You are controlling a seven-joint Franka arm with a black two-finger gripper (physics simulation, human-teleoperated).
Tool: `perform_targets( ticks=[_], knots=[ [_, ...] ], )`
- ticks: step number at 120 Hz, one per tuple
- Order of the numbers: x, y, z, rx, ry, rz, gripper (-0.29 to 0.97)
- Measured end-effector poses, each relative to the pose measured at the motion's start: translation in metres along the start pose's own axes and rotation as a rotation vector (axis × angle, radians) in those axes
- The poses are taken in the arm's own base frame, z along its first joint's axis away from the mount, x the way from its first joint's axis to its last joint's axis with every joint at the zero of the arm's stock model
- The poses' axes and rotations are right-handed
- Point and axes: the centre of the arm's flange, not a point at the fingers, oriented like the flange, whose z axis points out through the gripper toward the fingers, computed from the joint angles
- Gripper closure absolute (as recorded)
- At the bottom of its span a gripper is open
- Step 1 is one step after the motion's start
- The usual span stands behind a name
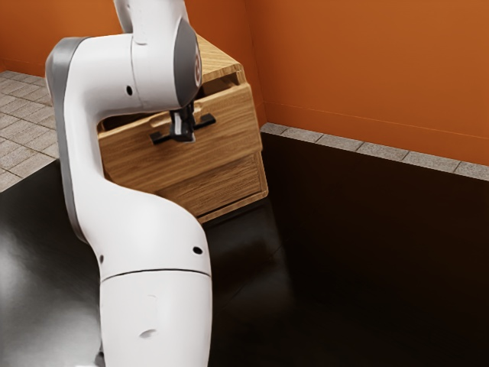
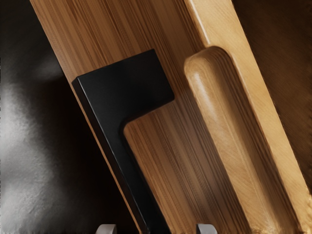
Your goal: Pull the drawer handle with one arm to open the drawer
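Observation:
A wooden cabinet point(image 1: 200, 177) stands on the black table against the orange wall. Its top drawer point(image 1: 221, 126) juts out from the cabinet body, and a dark gap shows behind the front at the exterior view's left. The drawer's black handle point(image 1: 200, 122) point(image 2: 122, 97) runs across the front, beside a carved wooden recess point(image 2: 229, 136). My gripper point(image 1: 182, 131) point(image 2: 155, 228) is at the middle of the handle. The two grey fingertips point(image 2: 106, 228) stand on either side of the bar with wood showing between them and it, so the gripper is open.
A lower drawer point(image 1: 221, 187) sits flush in the cabinet. The black tabletop point(image 1: 359, 252) stretches toward the exterior view's right. The orange wall point(image 1: 367, 61) and grey floor tiles point(image 1: 23, 115) lie behind. My white arm point(image 1: 130, 222) covers the cabinet's left part.

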Motion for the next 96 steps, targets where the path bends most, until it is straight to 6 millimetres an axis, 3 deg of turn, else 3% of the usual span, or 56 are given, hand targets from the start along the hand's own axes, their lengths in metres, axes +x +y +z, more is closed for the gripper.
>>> perform_targets(
  ticks=[96],
  knots=[
    [0.0,-0.02,-0.009,0.004,0.007,-0.02,0.54]
  ],
)
